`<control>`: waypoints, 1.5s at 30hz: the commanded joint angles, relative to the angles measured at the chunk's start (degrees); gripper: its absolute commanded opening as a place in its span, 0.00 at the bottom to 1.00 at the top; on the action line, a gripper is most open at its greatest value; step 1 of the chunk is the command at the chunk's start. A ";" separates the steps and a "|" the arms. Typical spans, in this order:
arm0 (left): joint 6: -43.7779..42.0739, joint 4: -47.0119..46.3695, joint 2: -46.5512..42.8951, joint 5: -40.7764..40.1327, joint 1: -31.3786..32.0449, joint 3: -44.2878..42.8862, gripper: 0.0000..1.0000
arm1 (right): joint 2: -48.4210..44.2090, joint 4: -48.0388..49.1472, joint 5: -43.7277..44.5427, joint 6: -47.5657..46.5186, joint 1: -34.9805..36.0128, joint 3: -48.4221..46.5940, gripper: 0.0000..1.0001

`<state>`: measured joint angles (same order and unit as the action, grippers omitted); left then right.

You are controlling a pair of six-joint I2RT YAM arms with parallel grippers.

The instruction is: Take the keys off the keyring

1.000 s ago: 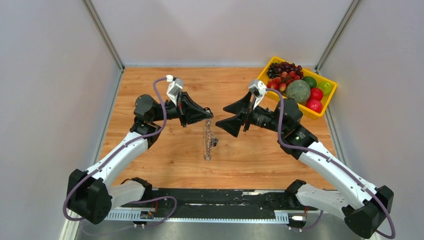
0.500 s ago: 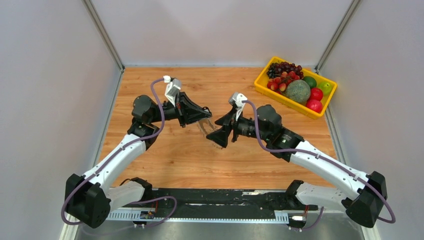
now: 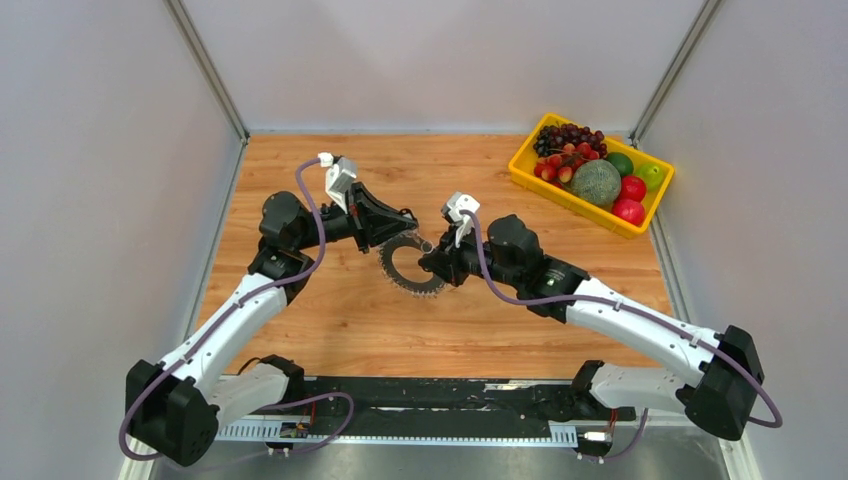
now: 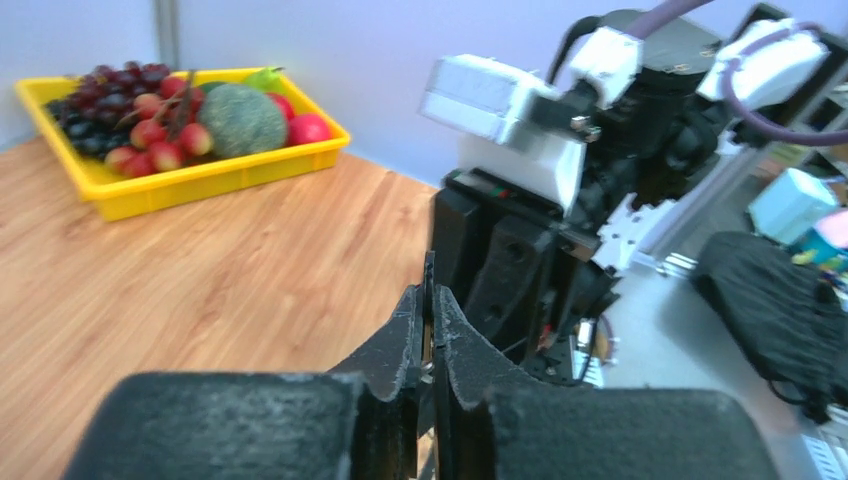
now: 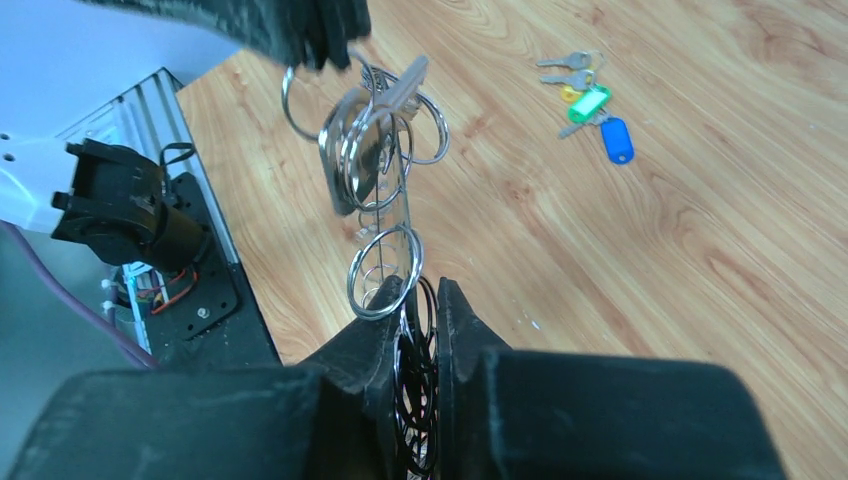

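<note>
Barely discernible keys (image 5: 400, 85), keyring (image 3: 394, 280) partly hidden

The left arm (image 3: 235, 315) and right arm (image 3: 630, 322) both stretch forward and angle inward, elbows low, wrists facing each other almost tip to tip, each one's jaws pinched nearly together.

bare tabletop (image 3: 330, 320) front, fruit tray (image 3: 570, 199) back-right

Silver keyring (image 3: 398, 278); yellow tray (image 3: 575, 205); wood-grain table (image 3: 350, 310); blue tag (image 5: 618, 140); green tag (image 5: 590, 103).
</note>
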<state>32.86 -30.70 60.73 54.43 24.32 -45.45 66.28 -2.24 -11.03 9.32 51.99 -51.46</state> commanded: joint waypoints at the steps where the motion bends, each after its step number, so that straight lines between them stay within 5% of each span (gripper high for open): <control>1: -6.49 6.55 -3.66 -8.80 -2.21 -2.09 0.16 | -4.22 -5.35 4.52 -1.90 0.10 -2.67 0.00; 7: -6.07 6.53 -5.01 -9.66 -2.99 -0.15 0.51 | -3.94 -17.82 1.60 -4.93 0.08 -9.49 0.00; 13: -7.14 10.40 -8.37 -7.23 -3.02 0.47 0.70 | -1.72 -28.06 1.80 -8.30 0.07 -16.93 0.00; 21: -13.42 21.97 -19.50 -14.10 -3.00 2.15 0.75 | -5.78 -15.54 15.37 -23.59 3.30 -12.11 0.00; 31: -13.52 25.66 -27.87 -16.80 -2.98 5.25 0.79 | -13.02 1.43 -0.58 -48.63 3.74 -8.10 0.00; 37: -9.04 20.81 -28.66 -12.42 -2.96 8.33 0.79 | -13.50 6.07 -5.83 -60.24 4.35 -7.23 0.00; 45: -4.25 0.83 -35.57 -10.23 -2.45 16.76 0.85 | -8.94 6.24 -8.15 -69.12 4.53 -11.88 0.00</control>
<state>26.00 -16.40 29.63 42.22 21.56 -31.75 55.77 -1.37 -17.19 -52.56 56.23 -59.11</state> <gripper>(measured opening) 0.839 0.116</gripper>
